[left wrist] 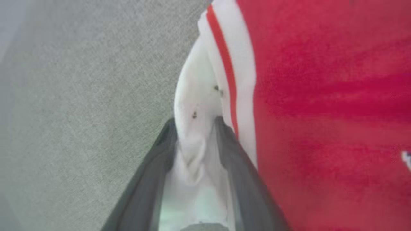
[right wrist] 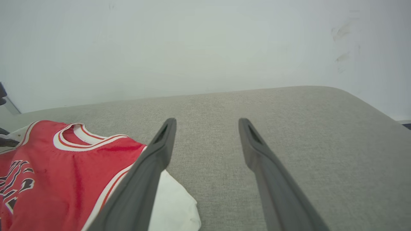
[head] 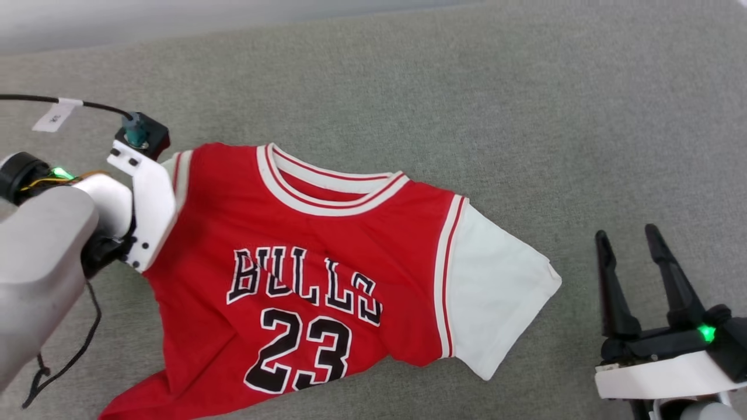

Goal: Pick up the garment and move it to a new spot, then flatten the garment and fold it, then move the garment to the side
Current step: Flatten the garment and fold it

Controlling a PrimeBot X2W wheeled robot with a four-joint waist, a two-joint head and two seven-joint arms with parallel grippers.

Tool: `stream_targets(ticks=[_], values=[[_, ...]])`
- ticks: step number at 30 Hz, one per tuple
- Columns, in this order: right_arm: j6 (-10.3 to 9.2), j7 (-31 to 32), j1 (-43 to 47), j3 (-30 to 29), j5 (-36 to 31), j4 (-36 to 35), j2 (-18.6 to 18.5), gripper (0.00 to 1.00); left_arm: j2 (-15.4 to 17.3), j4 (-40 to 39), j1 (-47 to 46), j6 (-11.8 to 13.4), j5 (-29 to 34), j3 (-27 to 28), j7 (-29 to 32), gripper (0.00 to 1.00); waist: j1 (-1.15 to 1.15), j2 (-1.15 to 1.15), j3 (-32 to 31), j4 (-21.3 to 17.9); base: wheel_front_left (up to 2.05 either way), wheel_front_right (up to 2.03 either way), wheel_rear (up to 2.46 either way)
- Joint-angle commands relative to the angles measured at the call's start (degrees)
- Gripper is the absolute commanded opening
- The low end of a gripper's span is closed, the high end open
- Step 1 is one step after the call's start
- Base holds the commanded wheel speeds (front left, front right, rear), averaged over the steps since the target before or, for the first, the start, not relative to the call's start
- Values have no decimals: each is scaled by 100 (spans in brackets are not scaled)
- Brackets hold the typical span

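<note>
left fingers astride a white sleeve, right gripper wide and empty

the left gripper (left wrist: 196,120) has its two dark fingers (left wrist: 151,179) on either side of a bunched white sleeve (left wrist: 196,96). cloth fills the gap between them, and whether they press it or merely flank it cannot be told. the garment (head: 327,251) lies face up on the grey fabric surface (head: 408,87), collar towards the far edge, lettering and number showing, hem rumpled at the near left. its other sleeve (head: 496,280) is spread flat to the right. the right gripper (head: 627,233) hovers over bare surface, apart from that sleeve, fingers spread wide with nothing between them.
</note>
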Motion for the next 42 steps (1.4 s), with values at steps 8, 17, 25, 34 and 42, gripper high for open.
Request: stream_targets(ticks=[8, 17, 25, 34, 42], values=[[-4, -11, -169, -256, -104, -55, -493, 100, -109, -281, 343, 393, 329, 393, -2265, 100, 0, 0, -871, 315, 0, 0, 0], [-4, 1290, -862, 280, 21, 40, -2013, 100, 241, -1660, 1361, 1921, 341, 948, -4013, 100, 0, 0, -1331, 667, 0, 0, 0], [-4, 3813, -1662, 1654, 1157, -151, -3567, 100, 555, -3028, 2569, 3478, 461, 1674, -4536, 100, 0, 0, -1325, 914, 0, 0, 0], [-4, 6051, -2635, 3176, 2388, -111, -4503, 100, 200, -4235, 4184, 4375, 1517, 3181, -4543, 100, 0, 0, -1042, 1178, 0, 0, 0], [-4, 6692, -3092, 4006, 2739, 483, -4407, 100, -693, -4474, 5097, 4171, 2438, 4162, -4545, 100, 0, 0, -629, 1455, 0, 0, 0]])
